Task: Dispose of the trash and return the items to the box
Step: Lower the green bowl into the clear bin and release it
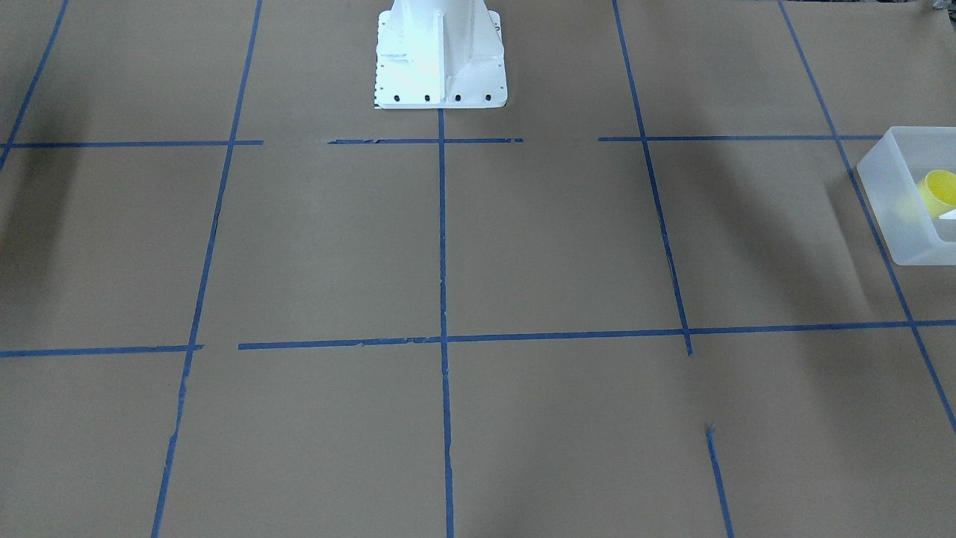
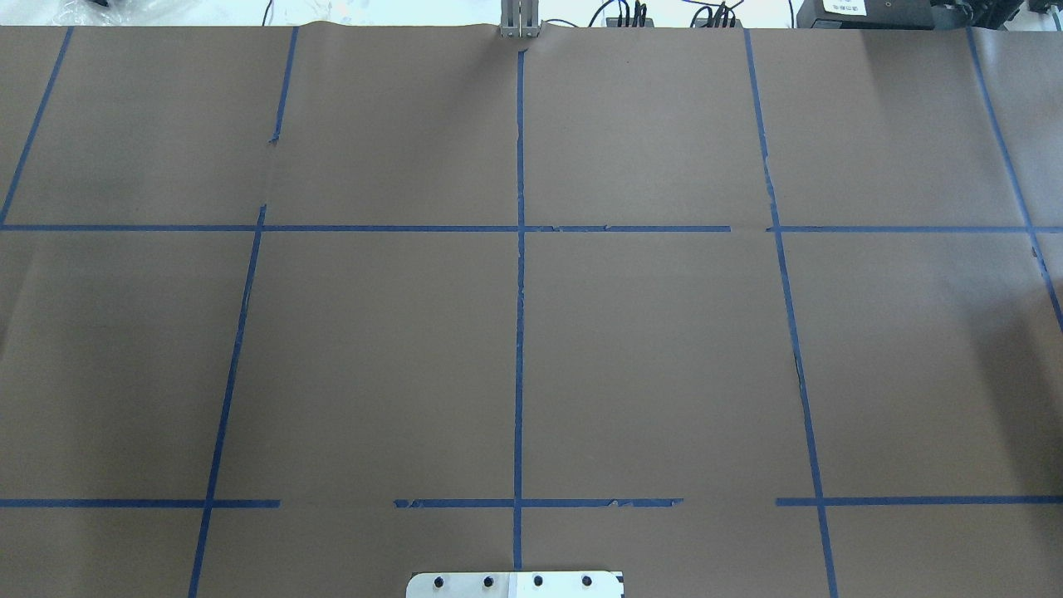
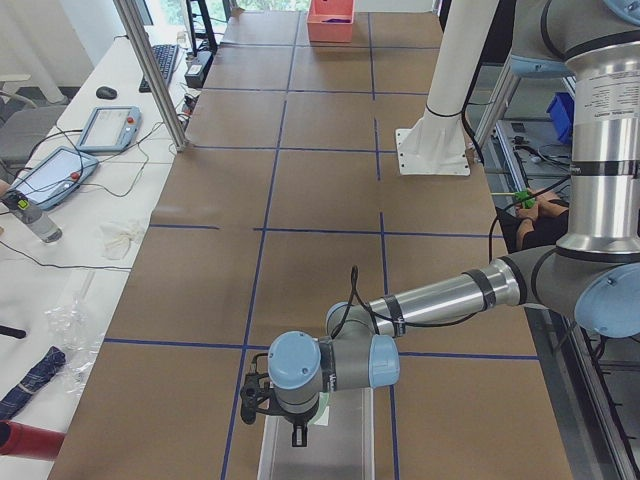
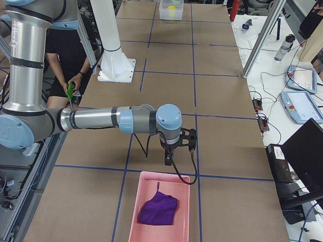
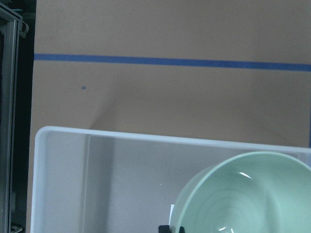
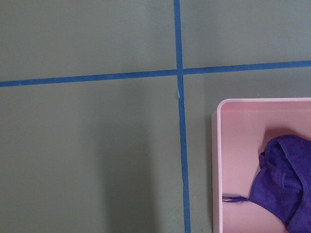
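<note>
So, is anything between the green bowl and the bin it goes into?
Nothing visible. In the left wrist view the bowl lies inside the outline of the bin, and a white piece lies on the bin floor beside it.

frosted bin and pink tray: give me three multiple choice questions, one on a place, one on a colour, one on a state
1. Where is the yellow cup relative to the frosted bin?
A) inside it
B) balanced on its rim
C) outside it

2. What colour is the cloth in the pink tray?
A) green
B) purple
C) yellow

3. How does the frosted bin stand?
A) lidded
B) tipped on its side
C) upright with an open top

Answers:
1 A: the front-facing view shows the cup within the bin's walls.
2 B: both the exterior right and right wrist views show it purple.
3 C: the left wrist view looks past the rim straight into it.
</note>
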Robot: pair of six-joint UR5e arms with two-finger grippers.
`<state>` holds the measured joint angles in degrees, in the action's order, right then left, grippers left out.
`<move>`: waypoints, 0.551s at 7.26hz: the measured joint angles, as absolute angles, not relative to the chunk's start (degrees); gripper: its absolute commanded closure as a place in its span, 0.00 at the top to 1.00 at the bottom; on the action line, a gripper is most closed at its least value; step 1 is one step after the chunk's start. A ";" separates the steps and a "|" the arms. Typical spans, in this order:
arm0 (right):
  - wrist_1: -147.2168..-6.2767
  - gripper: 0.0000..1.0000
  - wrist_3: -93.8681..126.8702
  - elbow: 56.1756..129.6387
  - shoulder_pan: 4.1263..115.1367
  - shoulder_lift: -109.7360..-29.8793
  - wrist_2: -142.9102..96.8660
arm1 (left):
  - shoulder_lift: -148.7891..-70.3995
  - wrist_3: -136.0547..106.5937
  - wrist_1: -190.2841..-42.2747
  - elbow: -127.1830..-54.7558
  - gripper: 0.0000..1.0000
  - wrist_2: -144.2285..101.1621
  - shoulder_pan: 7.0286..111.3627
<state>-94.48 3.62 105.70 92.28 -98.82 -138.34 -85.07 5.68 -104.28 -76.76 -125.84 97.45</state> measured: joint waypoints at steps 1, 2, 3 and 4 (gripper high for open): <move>-94.48 1.00 3.64 105.79 92.28 -98.75 -138.34 | -84.63 5.65 -106.33 -75.85 0.37 -124.05 97.47; -94.48 1.00 3.64 105.85 92.28 -98.73 -138.34 | -84.40 5.64 -107.63 -75.24 0.99 -123.25 97.47; -94.48 1.00 3.65 105.86 92.28 -98.71 -138.34 | -84.26 5.61 -108.24 -74.95 1.00 -122.94 97.47; -94.48 1.00 3.64 105.86 92.29 -98.70 -138.34 | -84.17 5.59 -108.47 -74.97 1.00 -122.86 97.47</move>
